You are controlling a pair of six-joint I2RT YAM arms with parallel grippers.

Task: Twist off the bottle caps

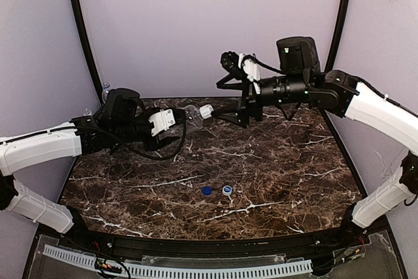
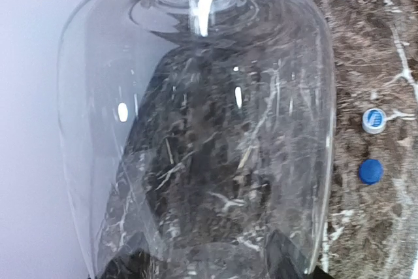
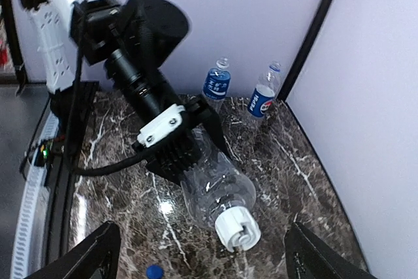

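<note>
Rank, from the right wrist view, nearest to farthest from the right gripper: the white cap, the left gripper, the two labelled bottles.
1. White cap, centre, just ahead.
2. Left gripper, behind it, holding the clear bottle.
3. Labelled bottles, far back; too close to split.

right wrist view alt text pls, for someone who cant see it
The left gripper holds a plain bottle sideways, its white cap facing the open right gripper. Two labelled bottles stand behind, and a blue cap lies on the table.
</note>
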